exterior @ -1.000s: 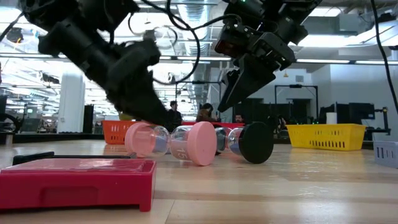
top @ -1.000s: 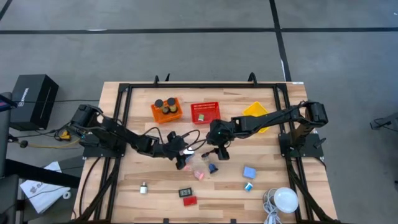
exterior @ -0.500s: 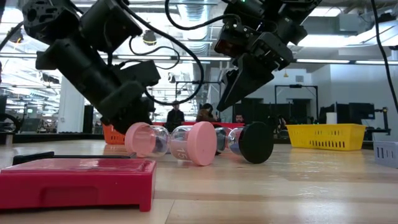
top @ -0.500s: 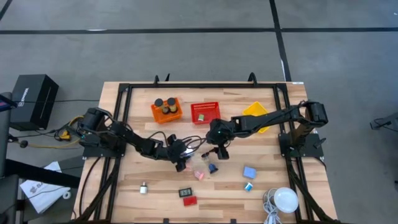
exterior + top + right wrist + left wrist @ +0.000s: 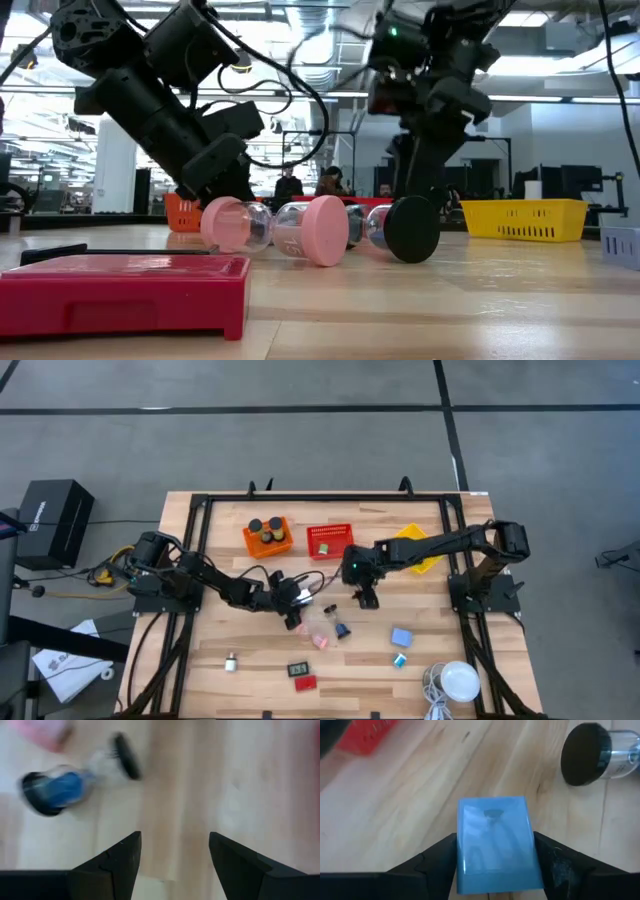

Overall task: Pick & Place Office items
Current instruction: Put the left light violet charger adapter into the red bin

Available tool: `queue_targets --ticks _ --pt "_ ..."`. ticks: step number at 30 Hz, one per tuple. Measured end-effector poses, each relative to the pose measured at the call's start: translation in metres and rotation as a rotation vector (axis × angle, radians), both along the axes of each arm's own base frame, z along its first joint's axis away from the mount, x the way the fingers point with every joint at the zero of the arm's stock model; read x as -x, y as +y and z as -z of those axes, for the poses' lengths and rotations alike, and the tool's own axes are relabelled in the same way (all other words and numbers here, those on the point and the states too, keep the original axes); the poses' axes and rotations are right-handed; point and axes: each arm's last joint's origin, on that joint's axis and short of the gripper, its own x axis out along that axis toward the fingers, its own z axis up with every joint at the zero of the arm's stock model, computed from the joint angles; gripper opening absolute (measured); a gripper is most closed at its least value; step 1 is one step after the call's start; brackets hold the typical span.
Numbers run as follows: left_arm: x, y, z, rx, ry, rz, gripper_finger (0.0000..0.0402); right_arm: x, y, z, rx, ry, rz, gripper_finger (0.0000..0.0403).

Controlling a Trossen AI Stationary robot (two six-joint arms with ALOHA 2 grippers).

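Observation:
In the left wrist view my left gripper (image 5: pixel 495 851) is shut on a light blue block (image 5: pixel 492 827). From above it (image 5: pixel 290 616) sits mid-table beside a cluster of small items: a pink-capped piece (image 5: pixel 320 641), a clear one (image 5: pixel 320 622) and a dark blue one (image 5: pixel 342 630). My right gripper (image 5: pixel 365 598) is open and hovers just right of that cluster. Its wrist view shows a blue-and-black cylinder (image 5: pixel 55 792) lying on the wood. A flat red rectangle (image 5: pixel 305 682) and a black piece (image 5: pixel 298 669) lie nearer the front edge. My left gripper pinches the light blue block between its two fingers (image 5: pixel 437 857), one on each of two opposite side faces (image 5: pixel 462 855). The block's broad face shows toward the wrist camera. I cannot tell whether the block is lifted clear of the table.
Orange (image 5: pixel 267 536), red (image 5: pixel 330 540) and yellow (image 5: pixel 415 545) mesh baskets stand along the far side. Another blue block (image 5: pixel 401 636), a small teal piece (image 5: pixel 399 659) and a white dome with a cable (image 5: pixel 460 680) lie at front right. A small grey piece (image 5: pixel 231 660) lies at front left.
My right gripper has moved a little toward the table's right edge, away from the cluster, and has turned from slanting to nearly upright; it stays open. My left arm has changed posture, its gripper staying by the pink-capped pieces.

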Motion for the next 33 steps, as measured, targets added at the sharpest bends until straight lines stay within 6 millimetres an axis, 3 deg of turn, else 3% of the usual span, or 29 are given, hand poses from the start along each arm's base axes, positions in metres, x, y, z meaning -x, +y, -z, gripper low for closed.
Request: queue_targets --ticks 6,9,15,18,26,33 --pt "-0.013 0.019 -0.029 -0.057 -0.082 -0.002 0.02 0.012 -0.023 0.001 0.013 -0.036 0.056 0.0225" --pt "-0.013 0.032 -0.045 -0.007 -0.121 0.041 0.02 0.016 -0.033 0.004 0.014 -0.031 0.089 0.0225" --pt "-0.007 0.041 -0.058 0.004 -0.113 0.116 0.026 0.024 -0.04 0.014 0.015 0.001 0.102 0.0225" --pt "-0.008 0.045 -0.055 0.004 -0.103 0.106 0.0261 0.024 -0.039 0.015 0.017 -0.006 0.097 0.0225" --pt "-0.012 0.045 -0.048 0.021 -0.089 0.123 0.0209 0.022 -0.03 0.015 0.016 -0.014 0.064 0.0225" --pt "-0.02 0.045 -0.027 0.051 -0.087 0.096 0.0255 0.021 -0.029 0.014 0.017 -0.018 0.059 0.0225"
